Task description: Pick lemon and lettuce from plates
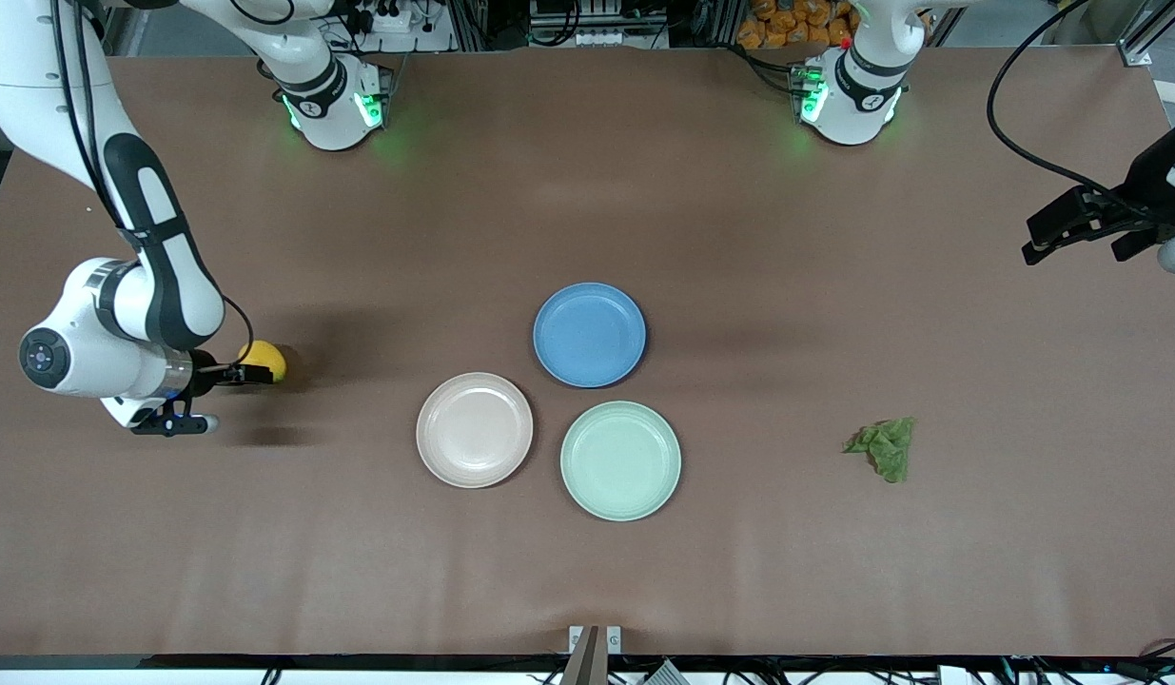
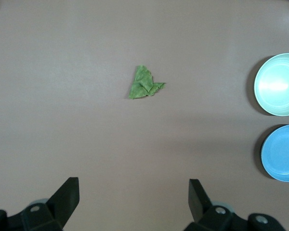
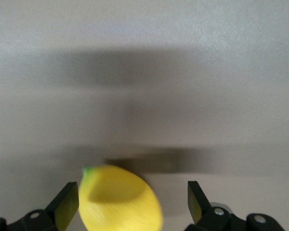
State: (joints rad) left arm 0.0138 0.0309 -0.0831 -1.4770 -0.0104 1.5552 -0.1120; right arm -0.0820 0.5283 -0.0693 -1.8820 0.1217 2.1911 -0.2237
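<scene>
- The small oval yellow lemon sits between the spread fingers of the right gripper, low over the brown table toward the right arm's end, well apart from the plates.
- In the right wrist view the lemon lies against one finger, with a clear gap to the other; the claw is apart, not clamped on it.
- The wrinkly dark green lettuce piece lies on the bare table toward the left arm's end.
- The left gripper hangs high over that end, its fingers spread and empty.
- The pale beige-pink plate, pale mint green plate and round blue plate all stand empty mid-table.
- Risk, judging from here: the smooth, round lemon may roll once freed, or be nudged by the touching finger as the gripper lifts.
</scene>
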